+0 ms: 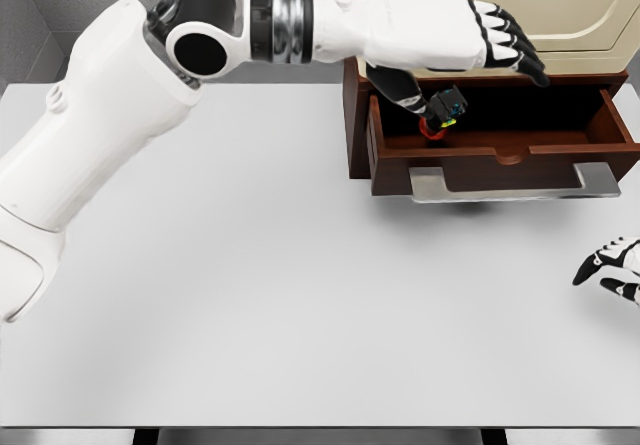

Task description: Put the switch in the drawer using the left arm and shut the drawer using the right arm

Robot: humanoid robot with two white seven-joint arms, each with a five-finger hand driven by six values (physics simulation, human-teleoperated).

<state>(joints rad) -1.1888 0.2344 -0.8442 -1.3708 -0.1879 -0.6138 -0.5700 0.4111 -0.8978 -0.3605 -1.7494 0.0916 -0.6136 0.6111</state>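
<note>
The left hand (455, 33) is over the open drawer (500, 145) with its fingers stretched out, holding the switch. The little black and red switch (441, 113) is still held by the thumb, just above the drawer, close to its left wall, and I see nothing in there. If the arm pulls back low, it may bump the drawer. The right hand (612, 268) waits near the worktop (300, 295) edge; I cannot tell its fingers.
</note>
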